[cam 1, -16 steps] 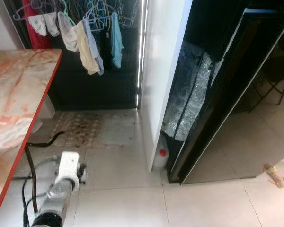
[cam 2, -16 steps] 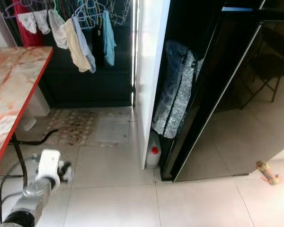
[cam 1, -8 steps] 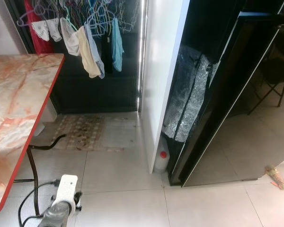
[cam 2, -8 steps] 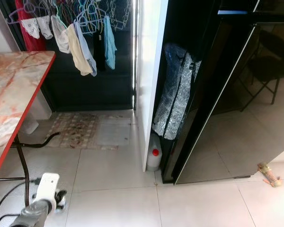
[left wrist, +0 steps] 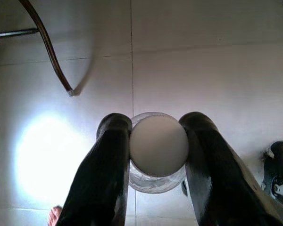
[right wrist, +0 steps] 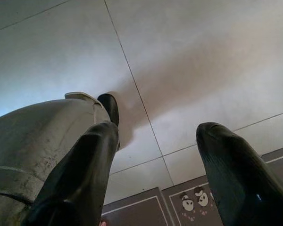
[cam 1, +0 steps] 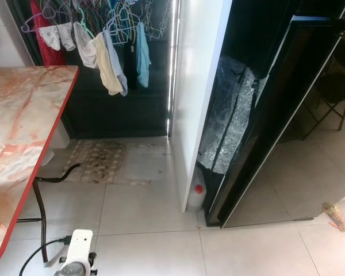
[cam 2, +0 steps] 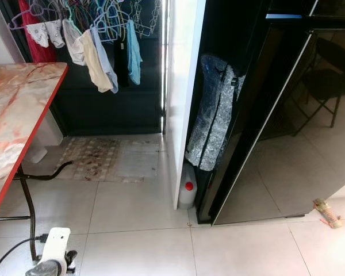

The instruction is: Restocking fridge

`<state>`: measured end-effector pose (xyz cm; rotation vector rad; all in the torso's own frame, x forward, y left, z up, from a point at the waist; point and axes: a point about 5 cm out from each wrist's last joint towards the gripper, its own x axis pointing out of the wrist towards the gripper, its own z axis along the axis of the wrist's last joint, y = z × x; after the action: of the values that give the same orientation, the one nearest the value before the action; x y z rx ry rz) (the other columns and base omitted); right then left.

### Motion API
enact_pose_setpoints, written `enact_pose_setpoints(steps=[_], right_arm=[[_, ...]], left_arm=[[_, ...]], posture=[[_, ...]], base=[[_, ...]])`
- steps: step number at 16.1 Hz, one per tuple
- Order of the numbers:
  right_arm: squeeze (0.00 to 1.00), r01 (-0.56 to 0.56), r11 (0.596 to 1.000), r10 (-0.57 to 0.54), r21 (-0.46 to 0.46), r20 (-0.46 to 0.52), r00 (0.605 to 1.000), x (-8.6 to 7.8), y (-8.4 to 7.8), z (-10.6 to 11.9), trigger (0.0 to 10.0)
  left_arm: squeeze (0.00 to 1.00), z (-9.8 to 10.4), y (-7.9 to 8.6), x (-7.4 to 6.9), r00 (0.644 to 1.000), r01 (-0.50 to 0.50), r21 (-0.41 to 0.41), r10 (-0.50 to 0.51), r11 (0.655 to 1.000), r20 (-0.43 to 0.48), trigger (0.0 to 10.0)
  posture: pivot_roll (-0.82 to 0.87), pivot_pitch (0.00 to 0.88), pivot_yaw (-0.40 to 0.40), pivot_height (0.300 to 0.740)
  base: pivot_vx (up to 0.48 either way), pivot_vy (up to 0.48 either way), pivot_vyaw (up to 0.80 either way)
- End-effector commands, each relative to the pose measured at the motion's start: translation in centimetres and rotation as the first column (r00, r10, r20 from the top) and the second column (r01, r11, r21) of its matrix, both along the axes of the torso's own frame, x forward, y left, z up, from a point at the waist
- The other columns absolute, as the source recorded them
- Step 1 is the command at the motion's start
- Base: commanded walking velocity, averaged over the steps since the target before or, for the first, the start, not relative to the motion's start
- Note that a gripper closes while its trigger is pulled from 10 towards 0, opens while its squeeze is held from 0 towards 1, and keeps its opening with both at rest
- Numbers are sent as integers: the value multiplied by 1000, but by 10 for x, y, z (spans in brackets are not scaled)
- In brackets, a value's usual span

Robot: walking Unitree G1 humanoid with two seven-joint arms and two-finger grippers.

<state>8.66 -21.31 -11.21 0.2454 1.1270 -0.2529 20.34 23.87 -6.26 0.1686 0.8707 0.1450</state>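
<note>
Down at the lower left of the head views, the left gripper [left wrist: 156,141] hung over the pale glossy floor tiles [cam 1: 149,241], its white wrist block poking into frame. Wrist view showed its two rounded black fingers [left wrist: 106,160] pressed against either side of a clear jar [left wrist: 158,153] with a smooth round off-white lid; jaws closed narrow on the jar, held well above the tiles

Right gripper [right wrist: 155,155] pointed at the floor too, jaws spread wide with nothing between them; grey robot leg beside it, dark patterned mat edge [right wrist: 193,202] past the fingertips

Ahead: fridge [cam 1: 276,115] with glossy black door, mirror-like, reflecting a chair. Left of the fridge stood a flat white panel [cam 1: 198,86]. Wedged between them was a crinkly silver foil-bubble sheet [cam 1: 233,115], standing upright. White plastic jug with red cap [cam 1: 196,194] sat on the floor at the foot of the panel

Left side: desk [cam 1: 23,132] with orange-veined marble-look top, red edge, thin black metal leg. Black cable [cam 1: 57,172] snaked under it. Behind, laundry on plastic hangers [cam 1: 109,52] in front of a dark wall, worn patterned floor mat [cam 1: 98,161] below. Small tan object [cam 1: 336,213] lay on the tiles far right
</note>
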Motion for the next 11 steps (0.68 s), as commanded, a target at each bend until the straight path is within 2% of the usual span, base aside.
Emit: enact_pose_setpoints(steps=[1, 5, 11], right_arm=[[0, 11, 1000, -11, 0, -20, 1000, -6, 0, -1, 10000], [0, -16, 1000, 16, 0, -29, 999, -8, 0, -2, 10000], [0, -32, 999, 32, -2, -44, 999, -12, -1, -2, 10000]], left_arm=[[0, -4, 4, -8, 1000, -13, 12, 13, 1000, -26, 10000], [0, -9, 6, -19, 997, -60, 0, 60, 998, -44, 10000], [0, -12, 9, -26, 996, -54, 6, 54, 999, -77, 10000]], posture=[[-93, 32, -46, 740], [-90, 6, -50, 740], [-82, 0, -52, 740]], base=[[0, 0, -538], [0, 0, -791], [0, 0, -788]])
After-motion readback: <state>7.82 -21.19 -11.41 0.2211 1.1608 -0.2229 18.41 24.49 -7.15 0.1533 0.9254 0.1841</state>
